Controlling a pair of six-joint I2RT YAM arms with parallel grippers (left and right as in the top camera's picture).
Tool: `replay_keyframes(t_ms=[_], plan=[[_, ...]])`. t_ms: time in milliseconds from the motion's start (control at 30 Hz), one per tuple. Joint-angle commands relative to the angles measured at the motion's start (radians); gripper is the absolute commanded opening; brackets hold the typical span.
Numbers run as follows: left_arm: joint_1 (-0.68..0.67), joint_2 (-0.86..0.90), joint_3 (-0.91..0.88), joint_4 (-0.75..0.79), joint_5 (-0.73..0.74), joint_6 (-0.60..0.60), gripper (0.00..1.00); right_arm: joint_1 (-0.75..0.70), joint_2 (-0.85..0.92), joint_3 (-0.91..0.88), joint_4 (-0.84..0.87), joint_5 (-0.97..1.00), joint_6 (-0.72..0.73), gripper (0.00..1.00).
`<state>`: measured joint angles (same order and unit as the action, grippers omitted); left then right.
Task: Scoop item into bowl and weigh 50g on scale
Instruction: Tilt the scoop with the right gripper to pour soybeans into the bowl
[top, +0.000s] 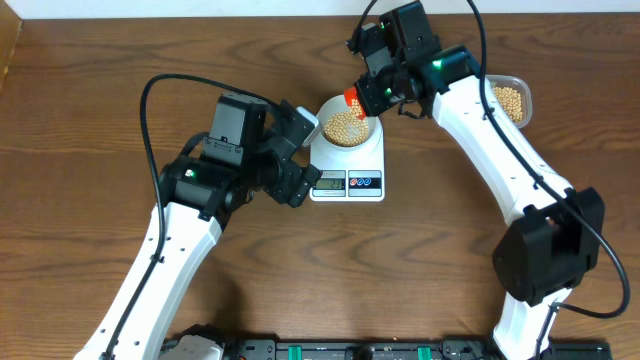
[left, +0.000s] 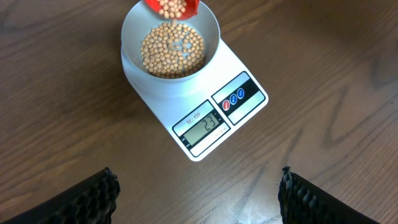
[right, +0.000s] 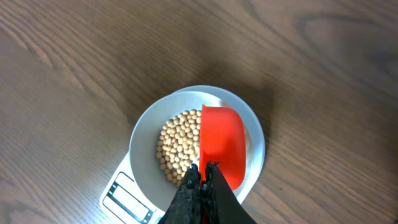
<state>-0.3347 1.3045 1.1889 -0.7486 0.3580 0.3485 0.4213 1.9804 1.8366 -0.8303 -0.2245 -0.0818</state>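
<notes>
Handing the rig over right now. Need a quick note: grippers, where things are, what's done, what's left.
Left gripper: open, empty, above the table to the left of the scale.
Right gripper: shut on red scoop, tipped over the bowl.
Bowl sits on the scale, partly filled with beans; more in the clear tub.
Display looks like 23.
Left: add beans to 50.

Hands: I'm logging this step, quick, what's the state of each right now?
Left hand: open, empty.
Right hand: closed on the red scoop, over the bowl.
</notes>
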Motion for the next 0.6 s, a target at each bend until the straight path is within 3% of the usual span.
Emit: replay_keyframes(t_ms=[0, 567], plan=[[0.003, -0.005, -0.004, 0.002, 0.008, 0.014, 0.84, 0.009, -0.045, -0.004, -0.004, 0.042, -0.013, 0.01], [0.003, -0.005, -0.004, 0.002, 0.008, 0.014, 0.84, 0.082, -0.053, -0.004, -0.02, 0.198, -0.013, 0.01]])
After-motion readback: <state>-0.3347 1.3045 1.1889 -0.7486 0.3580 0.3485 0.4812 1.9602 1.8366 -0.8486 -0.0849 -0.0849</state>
